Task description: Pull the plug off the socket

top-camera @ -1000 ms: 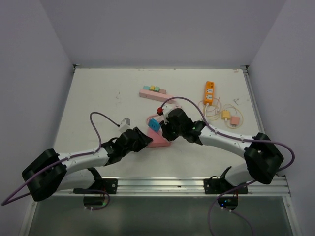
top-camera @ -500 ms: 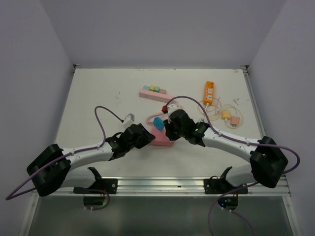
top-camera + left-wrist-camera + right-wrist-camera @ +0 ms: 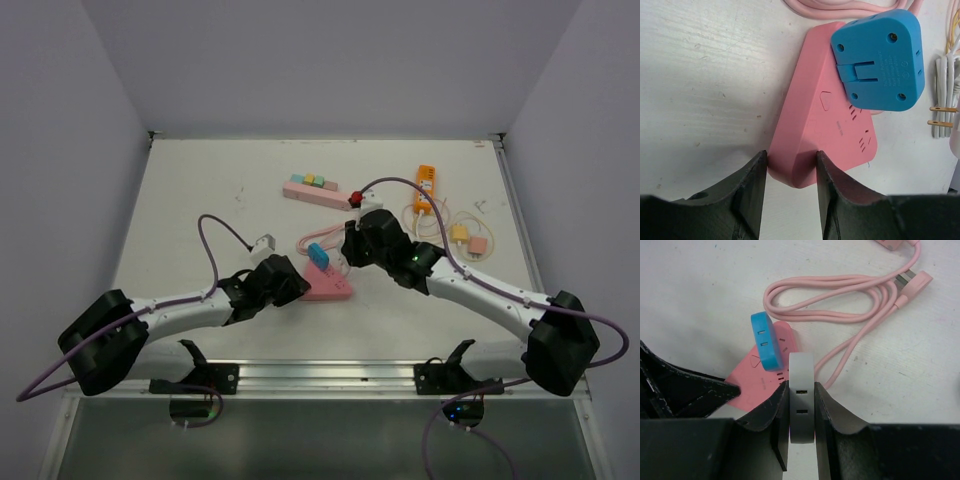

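Observation:
A pink socket strip (image 3: pixel 328 285) lies flat on the table, with a blue plug (image 3: pixel 318 253) standing in it. My left gripper (image 3: pixel 790 170) is shut on the strip's near corner (image 3: pixel 825 125), the blue plug (image 3: pixel 877 60) just beyond. My right gripper (image 3: pixel 802 410) is shut on a white plug (image 3: pixel 802 400) and holds it clear of the strip (image 3: pixel 765 377), beside the blue plug (image 3: pixel 764 340). In the top view the right gripper (image 3: pixel 352 250) hovers right of the strip and hides the white plug.
The strip's pink cable (image 3: pixel 840 315) coils behind it. A second pink strip with coloured plugs (image 3: pixel 312 188) lies farther back. An orange strip (image 3: pixel 425 188), a yellow plug (image 3: pixel 458 233) and a pink plug (image 3: pixel 478 244) with thin cables lie at the back right.
My right gripper has drawn back and to the right with the white plug, off the pink strip. The strip, tilted up before, lies flat. The left gripper stays on it.

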`<control>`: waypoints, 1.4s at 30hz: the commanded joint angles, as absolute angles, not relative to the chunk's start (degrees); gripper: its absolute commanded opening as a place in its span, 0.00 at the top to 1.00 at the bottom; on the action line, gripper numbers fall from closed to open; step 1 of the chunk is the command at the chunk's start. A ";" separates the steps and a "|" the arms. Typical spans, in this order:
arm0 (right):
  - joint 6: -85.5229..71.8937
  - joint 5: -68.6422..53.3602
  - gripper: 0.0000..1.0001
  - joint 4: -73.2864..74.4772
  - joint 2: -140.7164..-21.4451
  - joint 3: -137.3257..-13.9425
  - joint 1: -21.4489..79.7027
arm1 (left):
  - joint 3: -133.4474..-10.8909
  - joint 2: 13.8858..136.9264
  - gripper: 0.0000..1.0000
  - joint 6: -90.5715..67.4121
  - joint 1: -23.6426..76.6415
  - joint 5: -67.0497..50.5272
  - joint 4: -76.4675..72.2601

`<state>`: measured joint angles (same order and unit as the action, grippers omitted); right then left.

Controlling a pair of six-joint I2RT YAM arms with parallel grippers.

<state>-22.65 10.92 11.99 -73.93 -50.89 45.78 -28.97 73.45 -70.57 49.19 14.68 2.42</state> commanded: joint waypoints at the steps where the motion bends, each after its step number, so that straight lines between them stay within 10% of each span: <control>1: -24.52 13.01 1.00 10.19 -72.69 -52.56 44.04 | -27.60 74.89 1.00 -66.18 49.13 17.14 11.69; 24: -37.69 9.68 1.00 8.10 -63.19 -39.82 -2.78 | -26.98 73.65 1.00 -59.85 48.78 14.94 6.15; 37: -39.64 0.18 1.00 -8.69 -75.66 -34.37 -9.40 | -26.98 73.57 1.00 -58.10 48.60 13.80 5.36; 42: -38.77 -0.79 0.53 -7.21 -76.99 -34.10 -10.37 | -26.89 73.65 1.00 -58.10 48.60 13.62 5.27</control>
